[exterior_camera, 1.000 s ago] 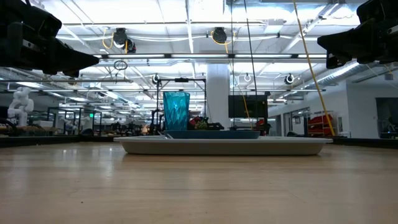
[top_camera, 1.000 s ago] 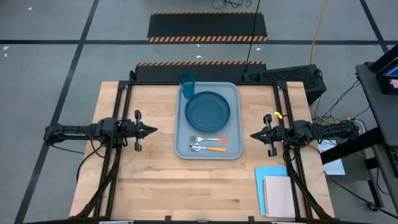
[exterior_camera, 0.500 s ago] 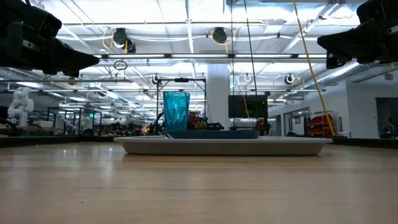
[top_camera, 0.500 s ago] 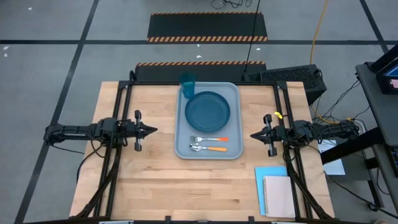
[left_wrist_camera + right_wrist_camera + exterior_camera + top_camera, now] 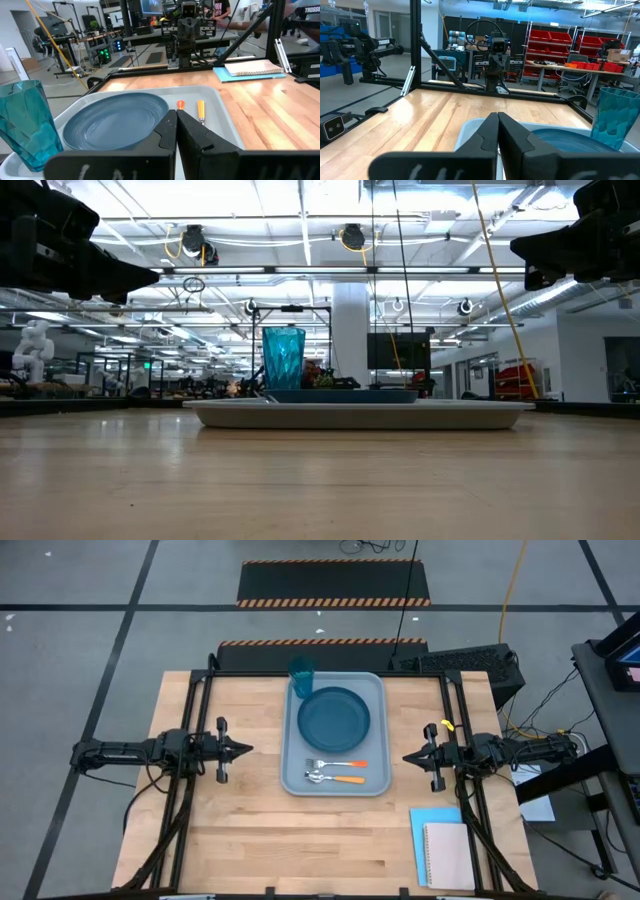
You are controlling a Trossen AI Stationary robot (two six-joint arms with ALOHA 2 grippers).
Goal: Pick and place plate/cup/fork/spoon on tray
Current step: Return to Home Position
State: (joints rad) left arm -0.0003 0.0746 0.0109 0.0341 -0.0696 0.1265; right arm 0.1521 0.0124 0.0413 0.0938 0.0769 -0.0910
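tray (image 5: 292,730), light grey-blue plastic with rounded corners and a raised rim, lies mid-counter (image 5: 240,830) between my two arms, its long axis running away from the near edge. it carries the round dark blue plate (image 5: 334,718), the translucent teal cup (image 5: 301,671) at its far left corner, and, nearer me, the fork (image 5: 336,764) and spoon (image 5: 334,779), orange handles pointing toward my right side. my left gripper (image 5: 243,750) and right gripper (image 5: 410,757) sit level with the cutlery, well apart from the tray on either side, tips aimed inward, fingers pressed together and empty. by my judgement nothing is left to fetch; each arm is about equally near. a beige notebook (image 5: 449,855) on a blue sheet (image 5: 420,822) rests beside my right arm.
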